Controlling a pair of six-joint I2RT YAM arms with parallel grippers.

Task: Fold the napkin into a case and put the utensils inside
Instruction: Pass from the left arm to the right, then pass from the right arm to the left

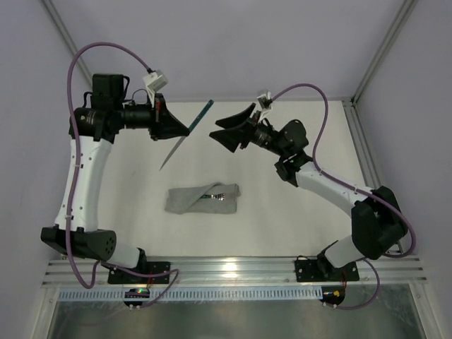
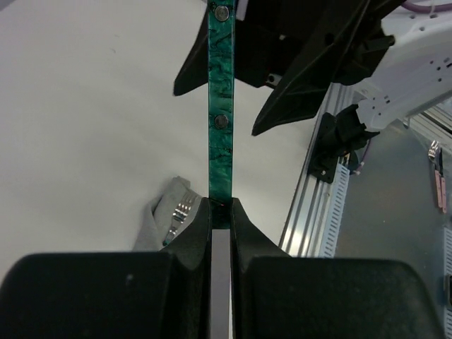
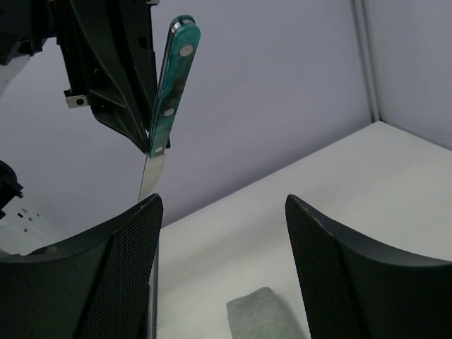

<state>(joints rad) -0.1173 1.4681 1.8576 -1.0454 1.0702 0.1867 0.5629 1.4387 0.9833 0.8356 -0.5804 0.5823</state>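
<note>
My left gripper (image 1: pixel 187 131) is shut on the knife (image 1: pixel 198 116) and holds it in the air, teal handle toward the back right, silver blade slanting down to the front left. In the left wrist view the fingers (image 2: pixel 219 203) pinch the knife (image 2: pixel 219 106) where handle meets blade. My right gripper (image 1: pixel 214 129) is open and empty, close beside the knife's handle, not touching it; in the right wrist view the open gripper (image 3: pixel 222 201) faces the knife (image 3: pixel 173 78). The grey napkin case (image 1: pixel 203 199) lies folded on the table with the fork (image 1: pixel 214 195) in it, tines showing (image 2: pixel 182 212).
The white table (image 1: pixel 296 226) has an aluminium rail (image 1: pixel 233 268) along its near edge. Grey walls stand at the back and sides, with a metal post (image 1: pixel 381 49) at the back right. The case also shows in the right wrist view (image 3: pixel 261 314).
</note>
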